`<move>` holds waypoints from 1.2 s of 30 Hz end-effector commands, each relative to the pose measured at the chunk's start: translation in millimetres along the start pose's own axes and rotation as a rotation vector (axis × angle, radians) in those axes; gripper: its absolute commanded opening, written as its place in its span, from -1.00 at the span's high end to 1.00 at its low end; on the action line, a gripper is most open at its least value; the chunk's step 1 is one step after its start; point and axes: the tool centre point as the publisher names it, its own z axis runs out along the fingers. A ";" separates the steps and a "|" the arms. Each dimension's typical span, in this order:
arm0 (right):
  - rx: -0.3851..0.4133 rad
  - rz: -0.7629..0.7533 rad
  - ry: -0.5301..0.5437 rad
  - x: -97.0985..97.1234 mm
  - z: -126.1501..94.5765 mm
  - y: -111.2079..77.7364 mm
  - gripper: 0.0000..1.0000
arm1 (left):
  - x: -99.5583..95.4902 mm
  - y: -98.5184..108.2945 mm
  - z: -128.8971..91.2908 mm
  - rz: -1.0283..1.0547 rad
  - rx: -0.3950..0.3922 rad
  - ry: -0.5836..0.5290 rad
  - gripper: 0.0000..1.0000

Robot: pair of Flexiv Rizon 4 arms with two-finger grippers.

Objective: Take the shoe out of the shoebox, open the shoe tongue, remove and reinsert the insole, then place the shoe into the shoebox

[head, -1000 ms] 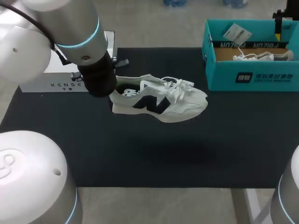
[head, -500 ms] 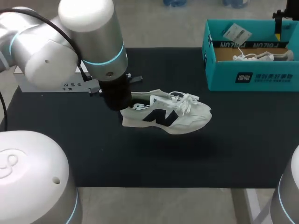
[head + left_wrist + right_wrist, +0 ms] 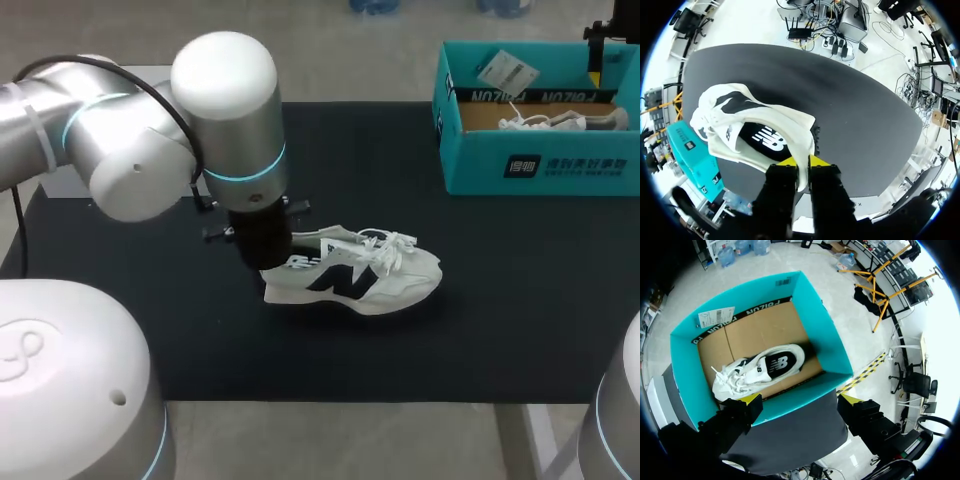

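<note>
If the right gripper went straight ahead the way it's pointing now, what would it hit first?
Most likely the white shoe lying in the open teal shoebox, which sits dead ahead of the open right gripper. Depth is unclear, so it might catch the box's near wall first.

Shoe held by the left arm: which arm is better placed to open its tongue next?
Probably the right. The left gripper is shut on the heel collar of the shoe, so it is occupied; the right gripper hangs open and empty over the shoebox, free to cross, though farther off.
</note>
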 end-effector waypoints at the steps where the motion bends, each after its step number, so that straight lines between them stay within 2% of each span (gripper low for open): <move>1: 0.000 0.001 0.001 -0.1 -0.1 0.1 -1.00 | -0.2 0.4 14.8 -0.003 0.003 0.005 1.00; 13: 0.000 0.001 0.001 -0.1 -0.1 0.1 -1.00 | 3.6 -1.7 51.5 0.005 0.014 0.006 1.00; 22: 0.000 0.001 0.001 -0.1 -0.1 0.1 -1.00 | 2.5 -0.2 59.1 0.019 -0.001 0.004 1.00; 23: 0.000 0.001 0.001 -0.1 -0.1 0.1 -1.00 | 2.7 0.4 56.6 0.016 -0.002 0.003 0.24; 24: 0.000 0.001 0.001 -0.1 -0.1 0.1 -1.00 | 3.3 1.1 53.1 0.018 -0.002 -0.011 -1.00; 31: 0.000 0.001 0.001 -0.1 -0.1 0.1 -1.00 | 14.1 7.8 16.6 -0.024 -0.019 -0.102 -1.00; 36: 0.000 0.001 0.001 -0.1 -0.1 0.1 -1.00 | 43.8 21.5 -12.3 -0.246 0.117 -0.242 -1.00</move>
